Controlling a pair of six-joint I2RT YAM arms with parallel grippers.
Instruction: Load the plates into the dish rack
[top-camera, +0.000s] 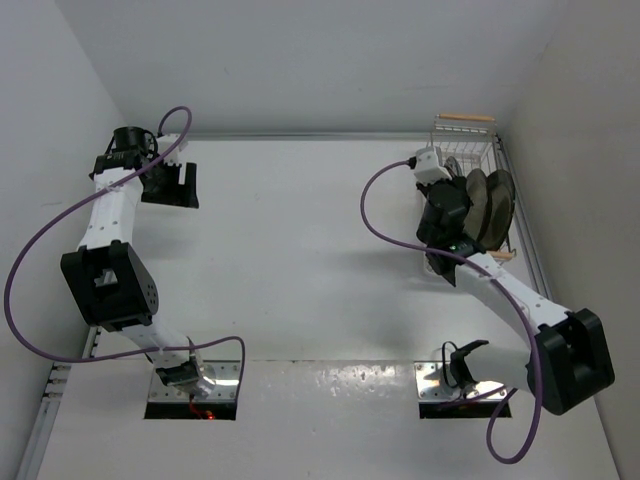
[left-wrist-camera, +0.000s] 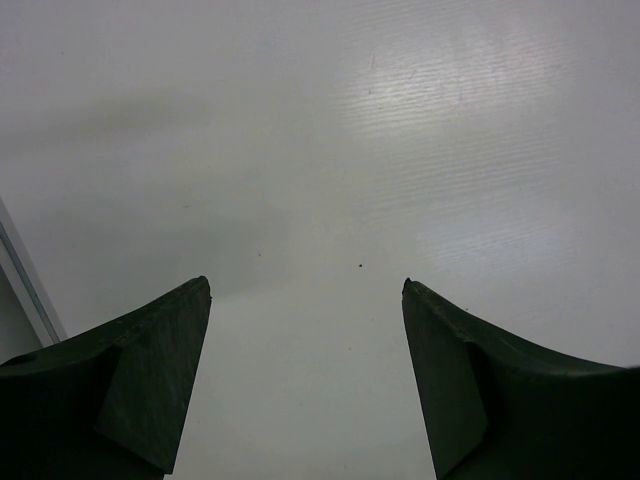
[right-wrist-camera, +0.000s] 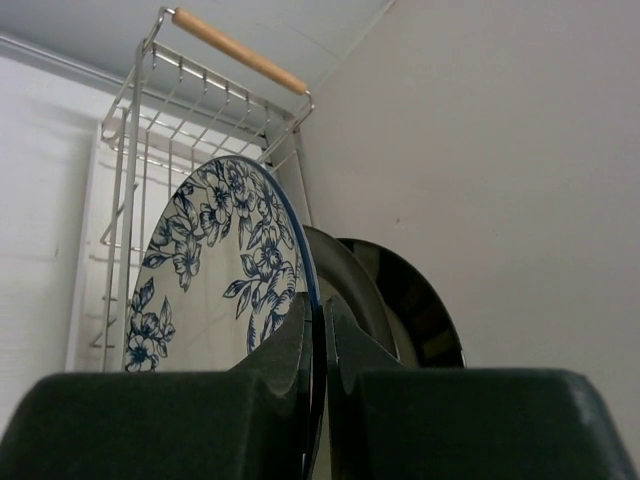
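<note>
In the right wrist view my right gripper (right-wrist-camera: 322, 310) is shut on the rim of the blue floral plate (right-wrist-camera: 215, 270), which stands on edge inside the white wire dish rack (right-wrist-camera: 130, 150). Behind it two more plates stand on edge: a dark-rimmed one (right-wrist-camera: 352, 280) and another (right-wrist-camera: 425, 315) nearest the wall. In the top view the right gripper (top-camera: 452, 205) is at the rack (top-camera: 470, 135), beside two upright plates (top-camera: 478, 205). My left gripper (top-camera: 170, 185) is open and empty over bare table at the far left; it also shows in the left wrist view (left-wrist-camera: 307, 285).
The rack stands in the far right corner, close against the right wall (top-camera: 570, 150). Its wooden handle (right-wrist-camera: 240, 50) is at the far end. A metal rail (left-wrist-camera: 25, 280) runs along the table's left edge.
</note>
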